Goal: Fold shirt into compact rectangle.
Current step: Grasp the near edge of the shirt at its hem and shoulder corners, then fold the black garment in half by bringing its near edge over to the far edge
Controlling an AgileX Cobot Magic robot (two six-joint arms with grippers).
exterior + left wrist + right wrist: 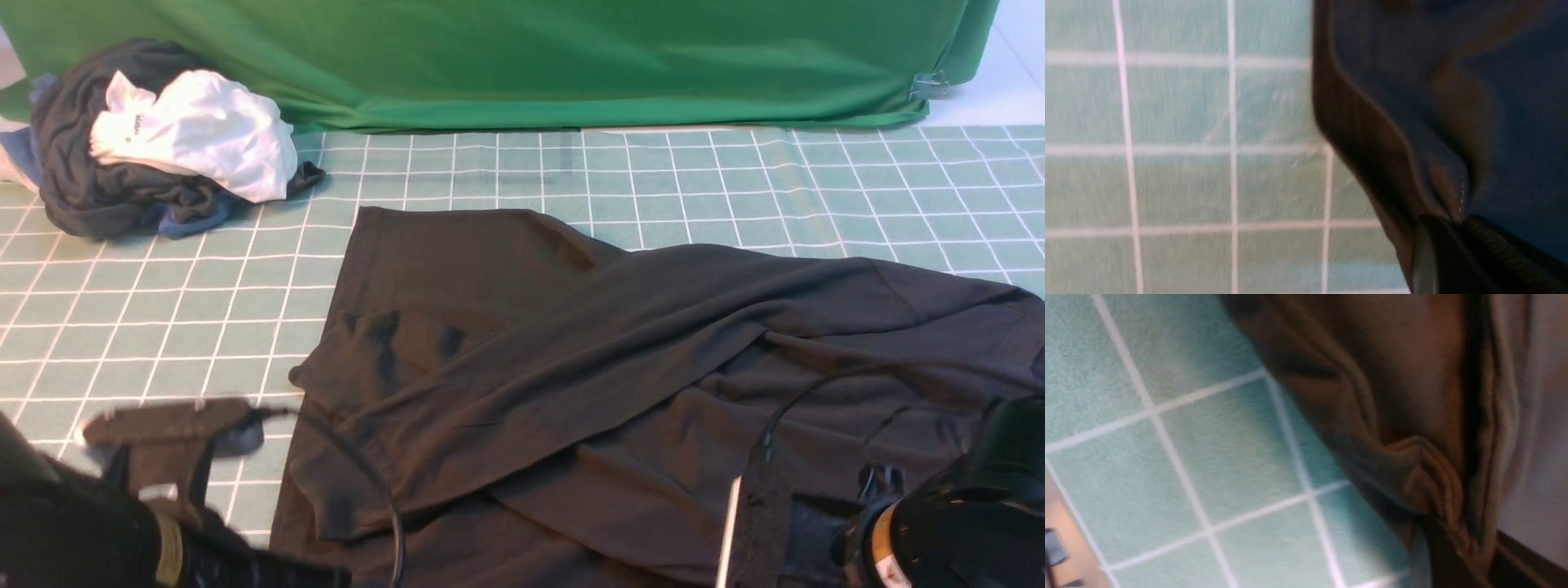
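Shirt (571, 343) fabric pinched tight in my left gripper (1457, 224) and my right gripper (1437, 531), over gridded mat (163, 310).

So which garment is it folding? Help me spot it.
On the green gridded mat before the green backdrop, the shirt is the large dark brown-black garment across the middle and right. Unlike the white shirt and dark grey garment bunched far left, it lies spread out.
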